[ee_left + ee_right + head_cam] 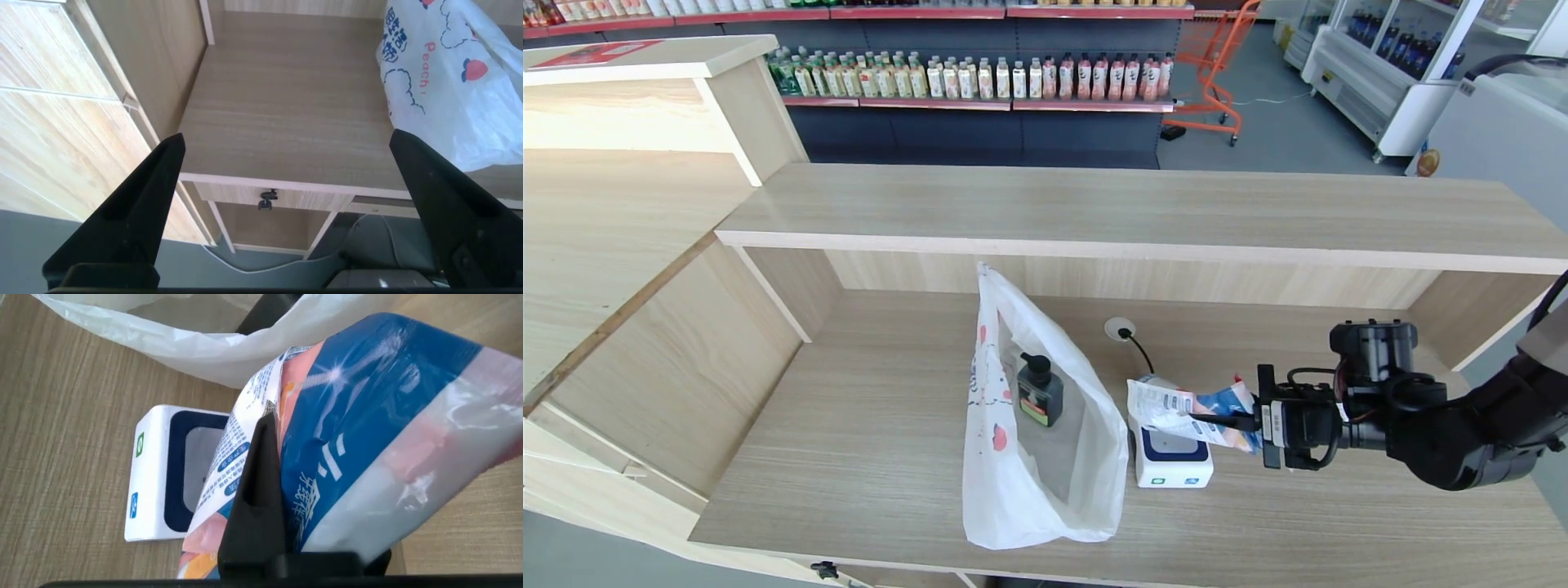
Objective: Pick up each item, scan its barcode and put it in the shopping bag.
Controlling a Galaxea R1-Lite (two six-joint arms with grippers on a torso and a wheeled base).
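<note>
Your right gripper (pixel 1227 423) is clamped on the packet (pixel 1180 407), holding it just above the scanner (pixel 1172 467), with the packet's white printed end over the scanner's window. Just left of the scanner, the bag (pixel 1005 474) stands open on the counter (pixel 849 457) with a bottle (pixel 1040 394) inside. Your left gripper (pixel 286 140) hangs with fingers spread wide, well left of the scanner, by the counter's front edge.

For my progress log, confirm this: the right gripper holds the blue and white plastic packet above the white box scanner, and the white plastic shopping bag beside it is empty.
The white plastic shopping bag is not empty: the head view shows a dark pump bottle standing inside it. The right gripper does hold the blue and white plastic packet above the white box scanner.
</note>
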